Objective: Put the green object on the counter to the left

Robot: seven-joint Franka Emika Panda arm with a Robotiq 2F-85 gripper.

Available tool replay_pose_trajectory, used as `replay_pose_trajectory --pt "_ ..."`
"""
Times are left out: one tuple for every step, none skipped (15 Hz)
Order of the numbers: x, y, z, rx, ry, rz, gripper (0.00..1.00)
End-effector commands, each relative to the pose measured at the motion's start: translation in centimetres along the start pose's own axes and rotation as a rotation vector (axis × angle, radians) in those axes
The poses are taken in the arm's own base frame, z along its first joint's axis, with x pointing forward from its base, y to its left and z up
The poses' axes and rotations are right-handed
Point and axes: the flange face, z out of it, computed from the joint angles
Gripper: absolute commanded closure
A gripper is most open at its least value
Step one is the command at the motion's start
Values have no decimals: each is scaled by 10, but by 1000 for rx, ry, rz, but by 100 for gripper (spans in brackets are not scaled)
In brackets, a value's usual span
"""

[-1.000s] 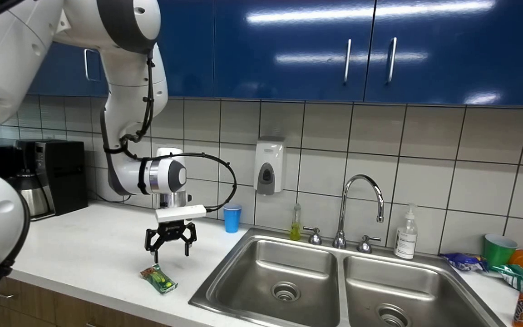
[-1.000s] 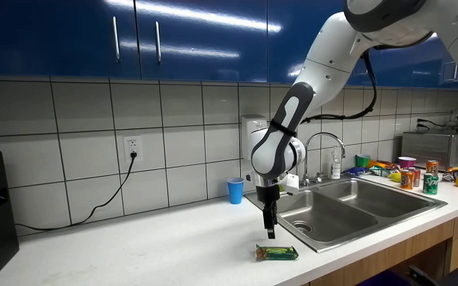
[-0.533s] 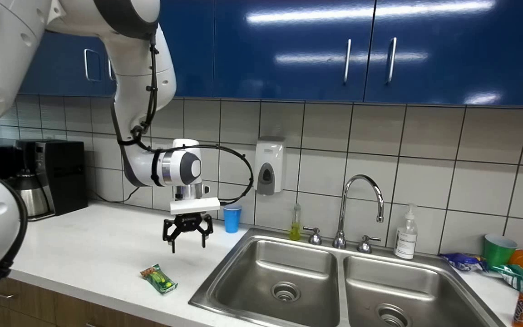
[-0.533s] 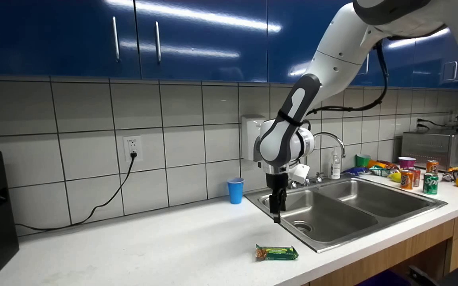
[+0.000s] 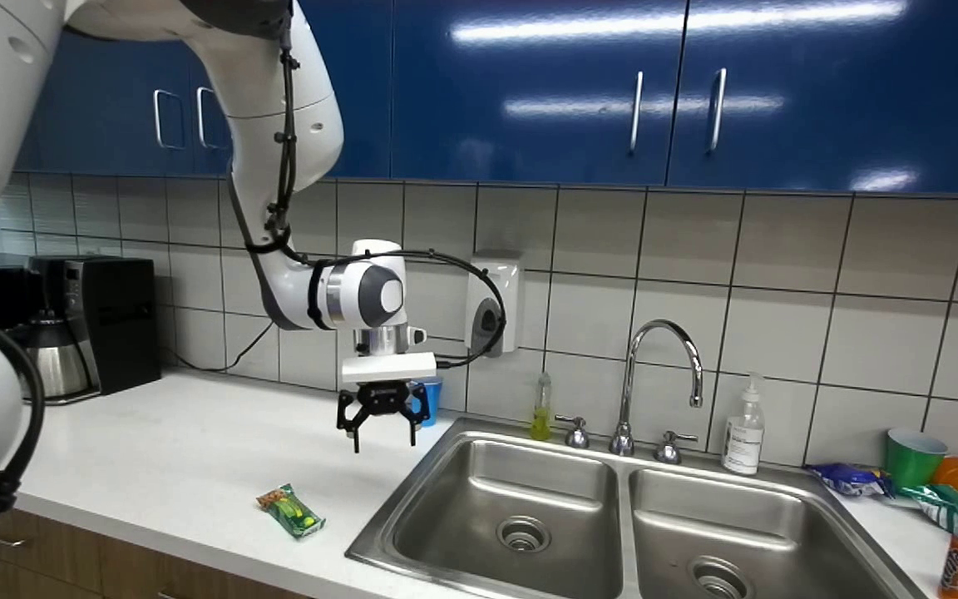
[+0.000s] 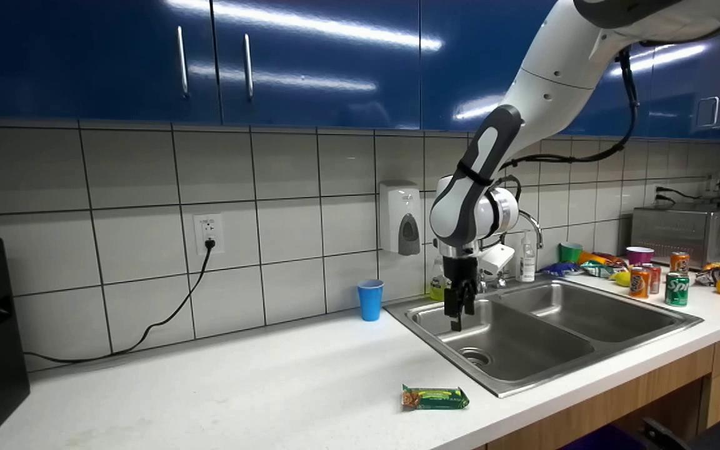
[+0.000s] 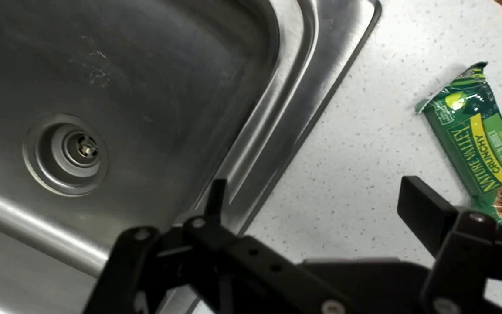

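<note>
In an exterior view you've got the claw (image 5: 384, 445) aloft, pointing down, spread wide, i.e. released; it hangs above the table (image 5: 171, 466) nr the sink (image 5: 369, 545), w/ a blue cup (image 5: 435, 401) partly hidden behind it. The green packet (image 5: 291, 511) lies flat on the table, L of the sink, nr the front edge & well apart from the claw. In an exterior view w/ the wall outlet (image 6: 209, 231), you see the claw edge-on, sink behind it; the packet's nr the sink's front corner, apart from it, & the blue cup stands upright. Soda cans (image 6: 677, 289) stand past the sink's far end. Wrist view: your fingers (image 7: 425, 216) are wide apart, w/ table & sink rim showing btwn; one tip's above the sink's edge, the other's above the table. The packet's to the R, Nature Valley label readable, one end out of frame.
</note>
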Motion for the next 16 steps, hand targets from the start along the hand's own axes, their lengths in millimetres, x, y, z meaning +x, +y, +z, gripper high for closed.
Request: replay_pose_trajectory --pt "-23 13 -15 -16 22 102 0" --pt "-10 10 -4 -6 2 46 0" --pt "-14 14 -5 -9 3 63 0" --pt "-17 16 -6 -11 4 71 0" --pt "-18 16 -6 -11 4 75 0" --pt "-18 16 -6 -11 5 77 0" --pt "-18 16 -6 -11 5 78 0" --pt "-18 16 -6 -11 5 79 0" --pt "-18 16 -6 -11 5 79 0" --pt "-18 16 -6 -11 5 79 0" --pt "-18 16 -6 -11 5 79 0" --pt "-18 16 -6 -11 5 79 0" --pt "-18 16 -6 -11 5 80 0" --pt "-18 16 -6 -11 5 80 0" --pt "-18 15 -6 -11 5 80 0" --pt "-18 15 -6 -11 5 80 0"
